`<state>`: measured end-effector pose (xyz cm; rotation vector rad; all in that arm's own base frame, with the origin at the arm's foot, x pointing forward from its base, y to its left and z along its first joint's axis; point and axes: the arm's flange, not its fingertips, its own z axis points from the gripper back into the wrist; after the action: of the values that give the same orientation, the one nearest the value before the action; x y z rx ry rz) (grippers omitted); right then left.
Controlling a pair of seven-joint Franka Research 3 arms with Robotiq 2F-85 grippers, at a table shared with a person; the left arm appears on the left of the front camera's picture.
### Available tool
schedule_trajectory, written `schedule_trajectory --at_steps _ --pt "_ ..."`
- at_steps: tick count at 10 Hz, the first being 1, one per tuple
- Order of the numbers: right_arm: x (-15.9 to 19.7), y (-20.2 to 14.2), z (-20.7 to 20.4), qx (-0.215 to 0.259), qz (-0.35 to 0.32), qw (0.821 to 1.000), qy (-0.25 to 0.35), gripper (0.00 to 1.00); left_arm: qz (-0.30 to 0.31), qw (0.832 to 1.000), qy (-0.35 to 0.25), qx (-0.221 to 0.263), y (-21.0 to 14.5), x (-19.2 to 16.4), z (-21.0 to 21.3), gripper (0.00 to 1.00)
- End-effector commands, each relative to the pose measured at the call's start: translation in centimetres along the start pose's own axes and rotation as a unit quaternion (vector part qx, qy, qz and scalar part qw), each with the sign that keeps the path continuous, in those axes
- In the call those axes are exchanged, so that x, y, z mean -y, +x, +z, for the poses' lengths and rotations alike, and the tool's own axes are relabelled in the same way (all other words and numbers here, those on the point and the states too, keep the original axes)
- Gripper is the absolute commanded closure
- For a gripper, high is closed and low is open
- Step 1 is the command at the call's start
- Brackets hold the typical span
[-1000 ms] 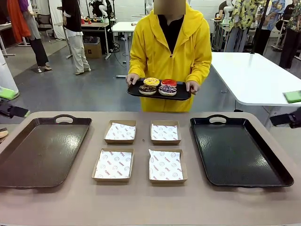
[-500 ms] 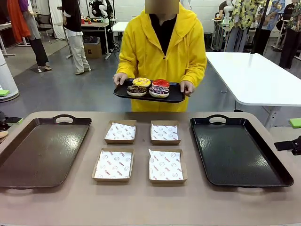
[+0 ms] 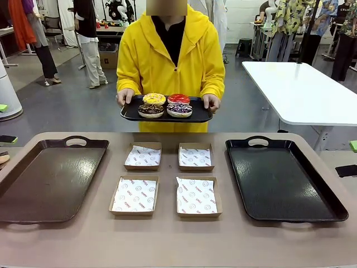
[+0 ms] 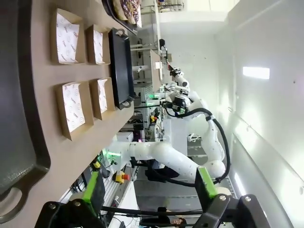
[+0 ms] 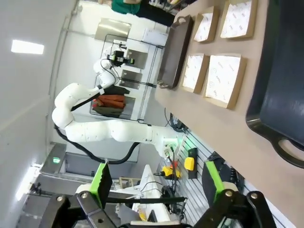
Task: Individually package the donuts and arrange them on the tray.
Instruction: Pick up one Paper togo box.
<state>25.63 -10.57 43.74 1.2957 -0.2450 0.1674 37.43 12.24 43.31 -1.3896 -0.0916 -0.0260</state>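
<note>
Four donuts lie on a small black serving tray [image 3: 131, 111] that a person in a yellow hooded top holds in both hands beyond the table's far edge: yellow-iced [image 3: 154, 99], red-iced [image 3: 178, 99], chocolate with sprinkles [image 3: 150, 110] and dark with purple-white sprinkles [image 3: 179, 109]. On the table lie a brown tray [image 3: 50, 178] at left and a black tray [image 3: 284, 178] at right, both bare. My left gripper [image 4: 149, 190] stands open off the table's left end, holding nothing. Off the right end my right gripper [image 5: 156, 183] is open too, with nothing between its fingers.
Four paper-lined cardboard boxes sit between the big trays, two at the back [image 3: 143, 156] [image 3: 196, 157] and two in front [image 3: 134, 195] [image 3: 196, 196]. A white table [image 3: 295, 89] stands behind at right. Other people stand far off in the room.
The person has carried the donut tray toward picture left and a little lower. The bits of both grippers at the picture's side edges have drawn back outward.
</note>
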Motion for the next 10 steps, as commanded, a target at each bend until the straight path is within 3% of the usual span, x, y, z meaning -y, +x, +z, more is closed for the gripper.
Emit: schedule_trajectory --at_steps 1,10 --pt "0.76 -0.09 -0.06 -0.002 -0.009 1.0 0.015 0.0 0.0 1.0 -0.011 -0.005 0.08 -0.22 -0.06 0.0" --pt "0.76 -0.09 -0.06 -0.002 -0.009 1.0 0.015 0.0 0.0 1.0 -0.011 -0.005 0.08 -0.22 -0.06 0.0"
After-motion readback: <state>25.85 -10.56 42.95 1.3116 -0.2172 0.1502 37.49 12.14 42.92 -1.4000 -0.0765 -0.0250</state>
